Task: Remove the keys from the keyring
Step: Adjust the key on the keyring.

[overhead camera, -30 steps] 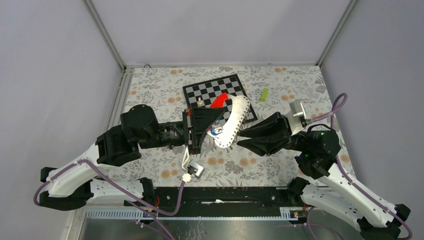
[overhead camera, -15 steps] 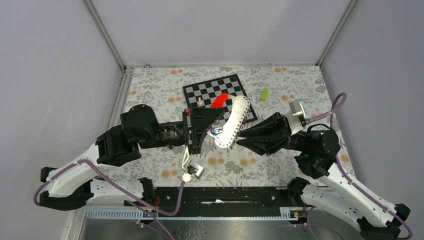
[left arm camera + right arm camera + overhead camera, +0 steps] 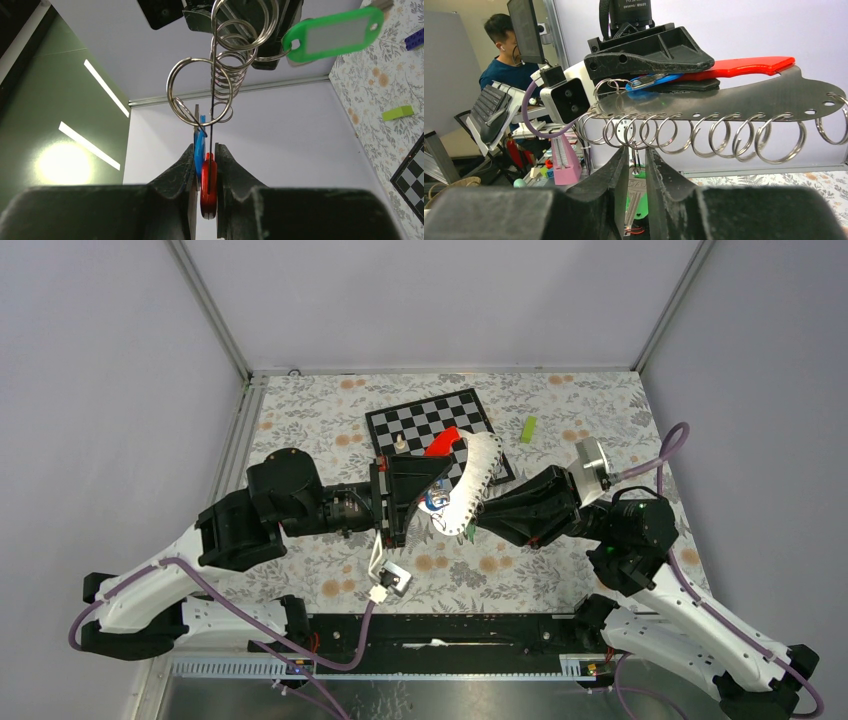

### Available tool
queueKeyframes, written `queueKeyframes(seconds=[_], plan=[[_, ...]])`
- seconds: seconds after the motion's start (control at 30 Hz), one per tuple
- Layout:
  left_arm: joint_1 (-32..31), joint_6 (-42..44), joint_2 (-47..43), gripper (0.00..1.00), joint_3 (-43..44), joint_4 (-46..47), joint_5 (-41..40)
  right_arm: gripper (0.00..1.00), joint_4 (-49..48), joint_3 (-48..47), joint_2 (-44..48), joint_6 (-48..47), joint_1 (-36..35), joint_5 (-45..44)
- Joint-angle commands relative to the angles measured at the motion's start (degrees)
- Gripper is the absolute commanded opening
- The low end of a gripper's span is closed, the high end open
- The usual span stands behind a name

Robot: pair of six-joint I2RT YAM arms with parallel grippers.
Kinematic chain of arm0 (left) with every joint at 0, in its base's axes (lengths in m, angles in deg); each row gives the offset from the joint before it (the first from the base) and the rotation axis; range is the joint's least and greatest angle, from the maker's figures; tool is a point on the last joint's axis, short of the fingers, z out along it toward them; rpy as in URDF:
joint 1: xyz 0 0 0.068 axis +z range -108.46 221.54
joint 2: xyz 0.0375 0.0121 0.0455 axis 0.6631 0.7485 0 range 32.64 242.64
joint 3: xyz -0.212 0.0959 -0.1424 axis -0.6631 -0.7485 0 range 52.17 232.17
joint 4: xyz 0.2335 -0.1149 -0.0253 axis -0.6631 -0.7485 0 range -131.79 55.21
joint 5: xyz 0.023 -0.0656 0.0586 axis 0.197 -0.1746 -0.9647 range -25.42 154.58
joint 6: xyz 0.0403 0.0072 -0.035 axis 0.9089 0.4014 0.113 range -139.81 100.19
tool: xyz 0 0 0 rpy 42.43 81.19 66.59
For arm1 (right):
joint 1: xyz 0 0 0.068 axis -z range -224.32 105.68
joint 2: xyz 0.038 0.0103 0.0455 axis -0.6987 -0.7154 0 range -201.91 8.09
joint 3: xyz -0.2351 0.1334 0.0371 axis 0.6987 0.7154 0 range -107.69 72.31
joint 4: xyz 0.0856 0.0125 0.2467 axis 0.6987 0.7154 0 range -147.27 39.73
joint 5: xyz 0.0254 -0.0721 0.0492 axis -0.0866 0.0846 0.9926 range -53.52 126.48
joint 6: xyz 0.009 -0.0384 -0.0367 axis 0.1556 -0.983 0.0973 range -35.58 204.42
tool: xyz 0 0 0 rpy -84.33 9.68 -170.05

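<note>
Nothing off yet: left gripper (image 3: 205,167) clamps the keyring (image 3: 181,112) by its red strap (image 3: 208,192), blue key (image 3: 199,145) and green key (image 3: 335,35) hanging on. Right gripper (image 3: 636,165) is nearly closed beside it, hold unclear.

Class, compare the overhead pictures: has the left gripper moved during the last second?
Yes. Against the fixed chessboard, the left gripper has shifted slightly to the picture's right.

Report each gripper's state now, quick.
Left gripper: closed on the keyring, holding it by its red tag.
Right gripper: a narrow gap shows between the jaws; whether it grips anything cannot be told.
</note>
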Motion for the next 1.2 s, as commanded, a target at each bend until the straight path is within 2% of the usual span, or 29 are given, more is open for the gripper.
queueKeyframes(seconds=[0.0, 0.2, 0.83, 1.17], plan=[[0.06, -0.02, -0.26, 0.00, 1.64, 3.80, 0.10, 0.23, -3.47, -0.97, -0.25, 1.05, 0.05, 1.05], [0.06, -0.12, -0.66, 0.00, 1.44, 3.80, -0.71, 0.15, -2.65, -0.75, 0.07, 1.50, -0.04, 1.40], [0.06, -0.46, -2.98, 0.00, -0.29, 6.16, -3.86, 0.09, 2.59, -0.45, 2.71, -0.65, -0.04, 0.39], [0.06, -2.21, -4.92, 0.00, -3.08, 8.02, -5.37, 0.00, 4.48, -1.20, 4.67, -2.51, -0.03, -1.29]])
